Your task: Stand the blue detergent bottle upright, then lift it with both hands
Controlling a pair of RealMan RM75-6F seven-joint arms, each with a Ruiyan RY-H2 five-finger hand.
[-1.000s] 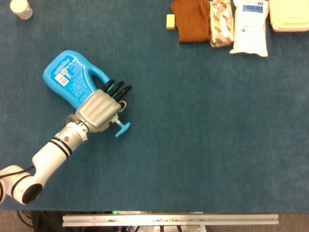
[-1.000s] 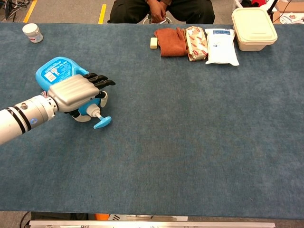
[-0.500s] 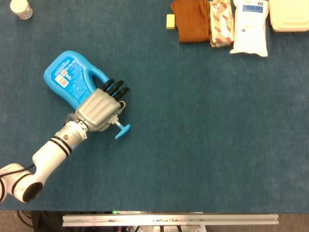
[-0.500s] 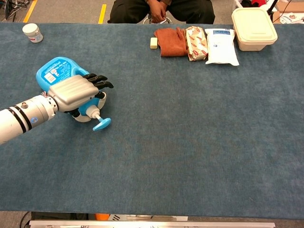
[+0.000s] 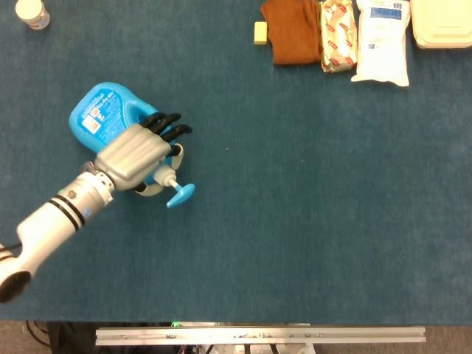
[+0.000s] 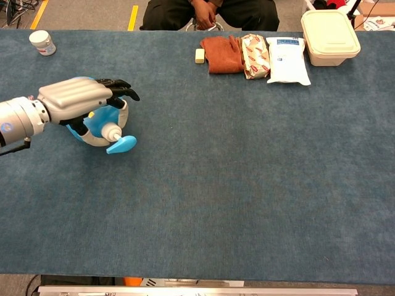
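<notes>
On the left part of the blue table [image 5: 310, 221], the blue detergent bottle [image 5: 103, 118] is gripped by the left hand [image 5: 133, 156], whose pale-tipped fingers [image 5: 166, 125] are closed around its neck. The bottle is tilted, its pump nozzle [image 5: 179, 195] pointing toward the near edge, its pump end seemingly raised in the chest view. The right hand is not seen in either view.
</notes>
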